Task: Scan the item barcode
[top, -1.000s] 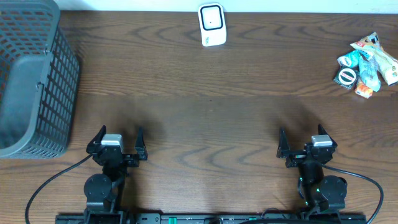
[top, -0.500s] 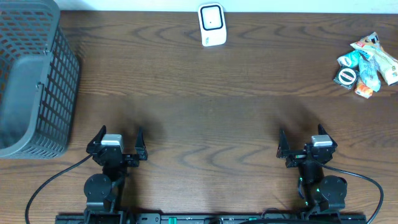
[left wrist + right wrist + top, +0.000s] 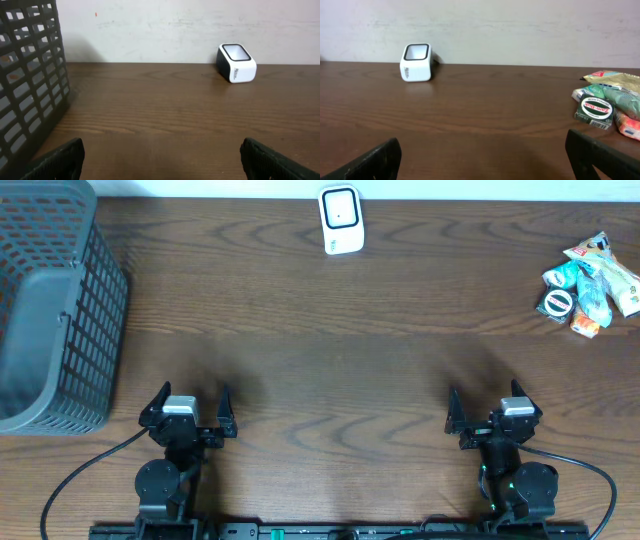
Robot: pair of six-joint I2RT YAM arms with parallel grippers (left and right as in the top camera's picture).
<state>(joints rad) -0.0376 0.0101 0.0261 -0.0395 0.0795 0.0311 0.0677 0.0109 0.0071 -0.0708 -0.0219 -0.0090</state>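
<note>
The basket (image 3: 95, 320) stands ahead and left of the left claw (image 3: 192, 398). The scanner (image 3: 340, 220) sits far ahead, between both claws (at the table's (image 3: 330, 350) back edge). The pile of packets (image 3: 590, 280) lies ahead and right of the right claw (image 3: 485, 402), well apart from the scanner.

Black hands (image 3: 192, 392), maybe grey-capped; black cables (image 3: 96, 459)

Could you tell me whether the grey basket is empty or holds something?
Empty as far as visible: overhead, the basket shows only bare floor; its left edge is cropped.
</note>
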